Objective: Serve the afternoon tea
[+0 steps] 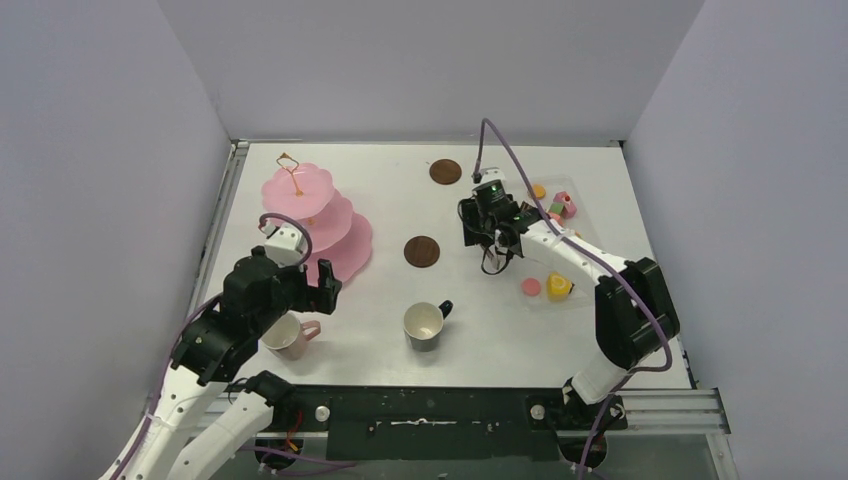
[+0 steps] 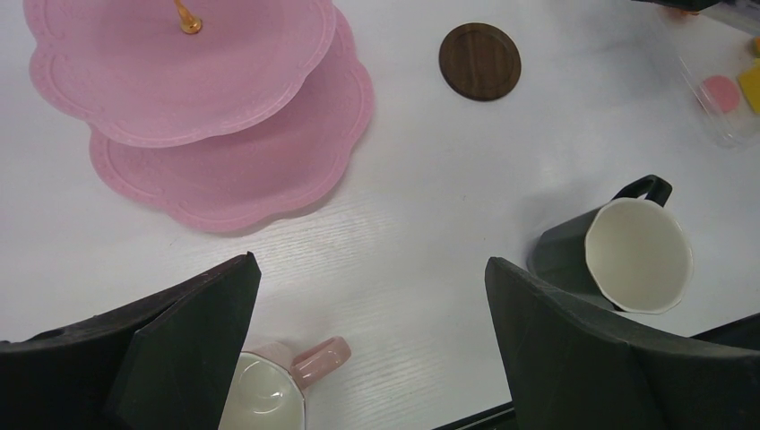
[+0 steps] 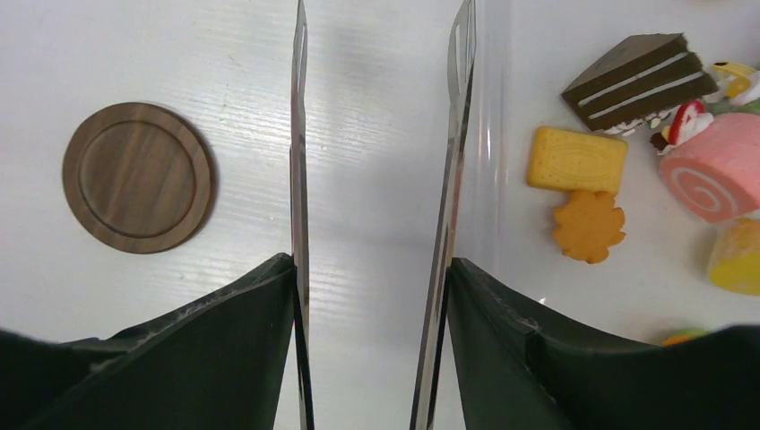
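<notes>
Counted from my remote desk: one pink three-tier stand (image 1: 318, 215) by the left edge. Two mugs sit toward the near edge, a pink mug (image 1: 285, 337) and a black mug (image 1: 425, 326). There are two brown coasters, the far coaster (image 1: 445, 171) and the middle coaster (image 1: 421, 251), plus one pair of tongs (image 3: 300, 134). One clear tray (image 2: 712, 130) lies along the right edge. I count five pastries plainly: chocolate layer cake (image 3: 641, 76), yellow biscuit (image 3: 576, 159), orange cookie (image 3: 589, 226), pink swirl roll (image 3: 717, 175) and yellow piece (image 3: 739, 255). More are clustered there, so I cannot tell the total.
</notes>
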`<action>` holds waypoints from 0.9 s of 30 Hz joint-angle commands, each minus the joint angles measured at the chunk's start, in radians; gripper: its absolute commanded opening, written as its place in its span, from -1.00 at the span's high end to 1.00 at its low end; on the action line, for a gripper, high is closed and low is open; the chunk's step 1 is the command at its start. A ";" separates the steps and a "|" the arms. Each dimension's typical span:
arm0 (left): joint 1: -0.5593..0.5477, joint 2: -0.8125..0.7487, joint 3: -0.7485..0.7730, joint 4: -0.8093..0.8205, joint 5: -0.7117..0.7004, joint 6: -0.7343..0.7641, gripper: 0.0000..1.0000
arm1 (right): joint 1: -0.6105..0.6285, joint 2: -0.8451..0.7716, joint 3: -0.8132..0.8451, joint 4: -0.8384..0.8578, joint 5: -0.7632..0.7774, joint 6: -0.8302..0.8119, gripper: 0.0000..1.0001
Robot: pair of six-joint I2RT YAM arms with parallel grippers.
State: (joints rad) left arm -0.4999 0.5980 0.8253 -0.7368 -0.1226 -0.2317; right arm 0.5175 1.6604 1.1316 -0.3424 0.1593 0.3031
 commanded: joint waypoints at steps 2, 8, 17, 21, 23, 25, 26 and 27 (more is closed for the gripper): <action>0.006 -0.015 0.037 0.024 0.009 0.006 -0.95 | 0.000 -0.087 0.120 -0.181 0.010 0.020 -0.18; 0.006 -0.020 0.034 0.027 0.001 0.017 -0.95 | 0.000 -0.135 0.193 -0.334 0.033 0.027 -0.17; 0.006 -0.028 0.025 0.038 -0.008 0.025 -0.95 | -0.021 -0.163 0.290 -0.479 0.163 -0.021 -0.14; 0.006 -0.032 0.023 0.040 -0.009 0.026 -0.95 | -0.072 -0.136 0.307 -0.496 0.152 -0.031 -0.14; 0.006 -0.032 0.023 0.041 -0.009 0.026 -0.95 | -0.093 -0.122 0.307 -0.487 0.145 -0.032 -0.14; 0.006 -0.033 0.023 0.042 -0.009 0.027 -0.95 | -0.113 -0.106 0.309 -0.476 0.132 -0.032 -0.14; 0.006 -0.035 0.023 0.042 -0.010 0.028 -0.95 | -0.120 -0.097 0.309 -0.471 0.128 -0.032 -0.13; 0.006 -0.035 0.021 0.042 -0.011 0.028 -0.95 | -0.130 -0.088 0.310 -0.465 0.125 -0.031 -0.13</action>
State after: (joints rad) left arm -0.4999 0.5743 0.8253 -0.7376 -0.1246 -0.2230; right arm 0.4175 1.5455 1.3975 -0.8291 0.2653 0.2893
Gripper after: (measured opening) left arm 0.974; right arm 0.570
